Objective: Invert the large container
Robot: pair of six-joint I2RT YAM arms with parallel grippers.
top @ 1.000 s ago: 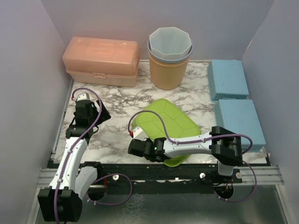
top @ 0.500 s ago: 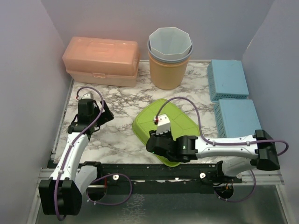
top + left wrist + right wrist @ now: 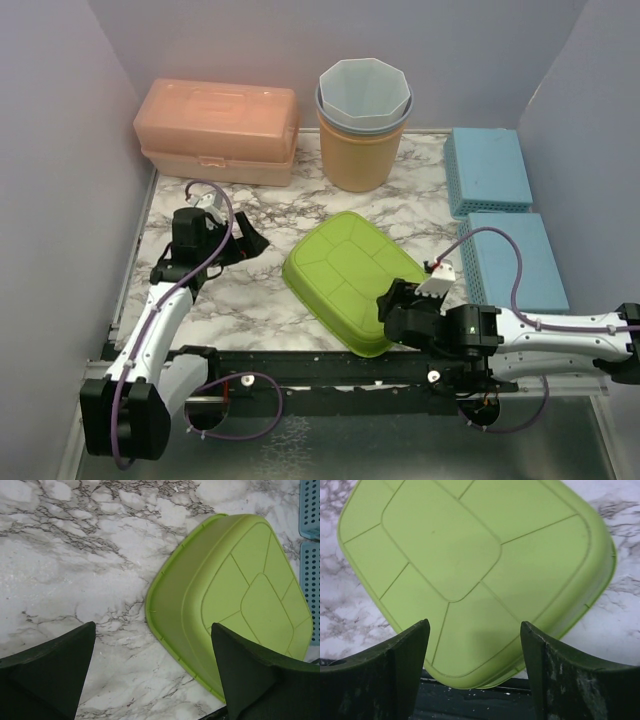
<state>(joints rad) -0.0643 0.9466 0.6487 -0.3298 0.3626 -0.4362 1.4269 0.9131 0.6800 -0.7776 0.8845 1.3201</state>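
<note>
Lime-green plastic container (image 3: 350, 280) sits bottom-up, corner overhanging the near edge of the marble worktop (image 3: 250, 300). Both released and empty, the right hand (image 3: 474, 630) and left hand (image 3: 152, 630); one stray nudge could tip it off.

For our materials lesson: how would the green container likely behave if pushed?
The green container lies bottom up on its wide rim, so it would probably slide, not tip. Its moulded panels suggest stiff, light plastic. Its near corner seems past the table edge, so it might fall.
</note>
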